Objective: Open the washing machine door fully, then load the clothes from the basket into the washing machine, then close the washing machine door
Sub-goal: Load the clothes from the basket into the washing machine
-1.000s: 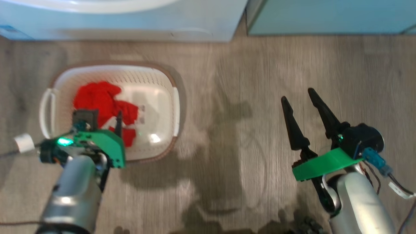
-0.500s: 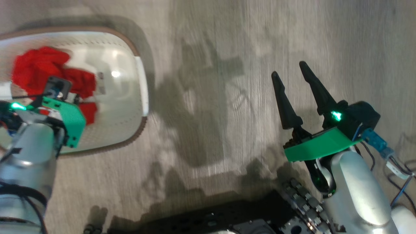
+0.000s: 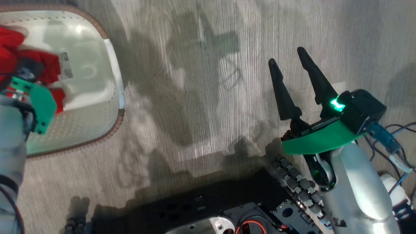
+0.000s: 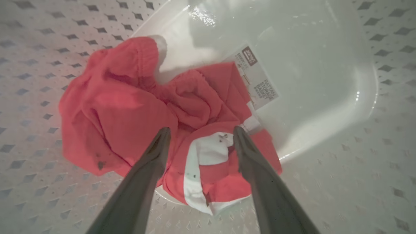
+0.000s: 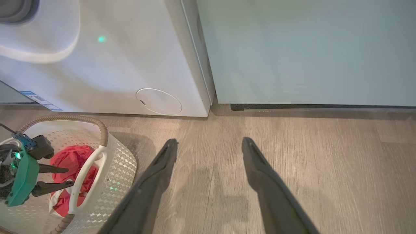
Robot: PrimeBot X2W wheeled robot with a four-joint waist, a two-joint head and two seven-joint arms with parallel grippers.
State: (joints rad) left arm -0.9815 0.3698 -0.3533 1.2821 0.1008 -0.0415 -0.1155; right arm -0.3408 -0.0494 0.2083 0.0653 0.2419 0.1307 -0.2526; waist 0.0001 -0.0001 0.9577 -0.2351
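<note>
Head view: the basket (image 3: 113, 81) is seen on the floor (image 3: 195, 97) at upper left, the clothes (image 3: 48, 66) lying inside; the right gripper (image 3: 286, 56) is held with jaws parted, empty, well apart over bare floor. Left wrist view: the left gripper (image 4: 201, 129) is spread wide just over the clothes, nothing clasped. Right wrist view: the washing machine (image 5: 113, 65) is seen behind the basket, a teal cabinet (image 5: 292, 48) beside it.

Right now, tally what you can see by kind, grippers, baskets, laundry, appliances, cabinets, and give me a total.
grippers, both open: 2 (left gripper, right gripper)
perforated basket: 1
red clothes pile: 1, separate garments cannot be counted
washing machine: 1
pale teal cabinet: 1
total: 6
</note>
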